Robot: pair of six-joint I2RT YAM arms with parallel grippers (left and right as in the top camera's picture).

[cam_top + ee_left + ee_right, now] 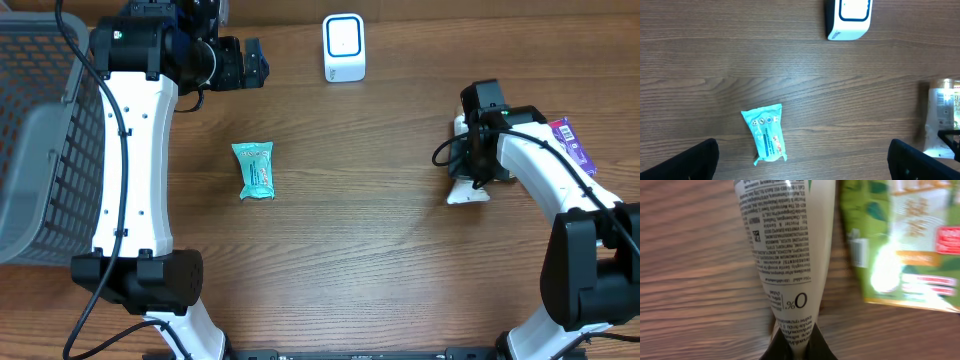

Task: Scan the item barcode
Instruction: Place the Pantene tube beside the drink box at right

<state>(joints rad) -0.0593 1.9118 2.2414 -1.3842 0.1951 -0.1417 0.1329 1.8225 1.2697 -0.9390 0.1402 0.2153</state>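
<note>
Overhead, a white box-shaped barcode scanner with a blue-ringed face (344, 47) stands at the far edge of the brown wood-grain desk (380, 260). The left claw (258, 62) hangs just left of the scanner, jaws spread as wide as they go and holding nothing. Its own camera shows two dark fingers (695, 160) far apart with a teal packet on the desk between them.

Nearer than the scanner and a little to its left, a teal crinkled plastic packet (254, 169) lies flat on the desk, apart from both claws.

Well to the right of the scanner and nearer, the right claw (795, 345) is clamped tight on the flat crimped end of a white plastic tube with small black print (785, 250). I cannot tell whether the tube rests on the desk or is lifted off it. A glossy green packet (905, 240) lies just beside the tube. Farther right of the scanner sits a purple packet (572, 143), and far to the scanner's left a grey mesh basket (40, 150).
</note>
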